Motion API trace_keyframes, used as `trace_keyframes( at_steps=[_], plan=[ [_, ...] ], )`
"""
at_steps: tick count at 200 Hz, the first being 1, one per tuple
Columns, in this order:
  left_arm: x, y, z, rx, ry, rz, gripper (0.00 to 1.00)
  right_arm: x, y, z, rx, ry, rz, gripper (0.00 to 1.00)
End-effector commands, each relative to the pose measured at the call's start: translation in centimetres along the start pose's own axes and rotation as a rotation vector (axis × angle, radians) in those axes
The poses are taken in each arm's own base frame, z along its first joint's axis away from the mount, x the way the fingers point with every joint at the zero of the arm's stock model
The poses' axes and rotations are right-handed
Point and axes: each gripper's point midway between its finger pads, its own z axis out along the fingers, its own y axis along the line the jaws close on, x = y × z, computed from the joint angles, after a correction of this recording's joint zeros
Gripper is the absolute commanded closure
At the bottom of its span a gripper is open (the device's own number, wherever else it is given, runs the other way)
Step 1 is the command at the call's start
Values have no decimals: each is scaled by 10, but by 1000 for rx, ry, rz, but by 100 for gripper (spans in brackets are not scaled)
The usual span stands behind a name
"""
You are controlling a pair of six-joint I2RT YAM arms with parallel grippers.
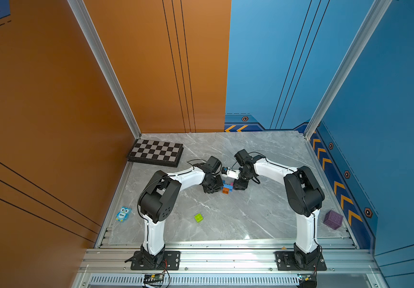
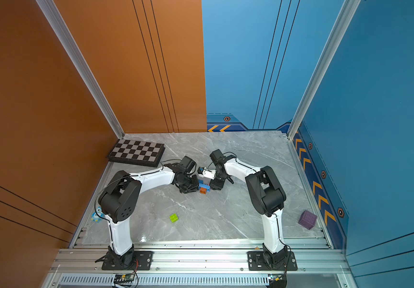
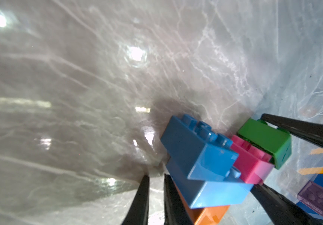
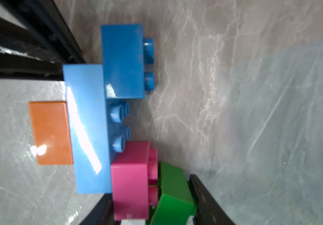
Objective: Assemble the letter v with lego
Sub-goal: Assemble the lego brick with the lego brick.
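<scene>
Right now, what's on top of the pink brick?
A green brick sits tilted on the studs of the pink brick. It covers some studs, so whether it has clicked on fully cannot be seen.

The letter v [image 1: 227, 187] lies on the desk [image 1: 250, 219] between the tools. The left tool [image 1: 212, 190] is just left of it, and the right tool [image 1: 239, 185] straddles its right arm. A loose lego brick [image 1: 198, 217] lies well back from the left tool, toward the arm bases. The chessboard [image 1: 156, 152] lies beyond the left tool, and the owl toy [image 1: 123, 213] far back-left of it. A studded cube [image 1: 333, 219] sits far back-right of the right tool.
</scene>
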Motion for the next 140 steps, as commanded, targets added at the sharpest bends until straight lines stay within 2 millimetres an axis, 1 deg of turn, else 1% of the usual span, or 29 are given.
trace_keyframes(
  at_steps=[1, 44, 140],
  plan=[
    [1, 6, 0, -29, -3, 5, 82, -5, 5, -2, -22, -13, -21, 45],
    [-2, 7, 1, -30, -6, 2, 82, -8, 9, -3, -42, -26, -43, 48],
    [-6, 10, 2, -33, -5, -7, 82, -6, 19, -1, -77, -2, -75, 50]
  ],
)
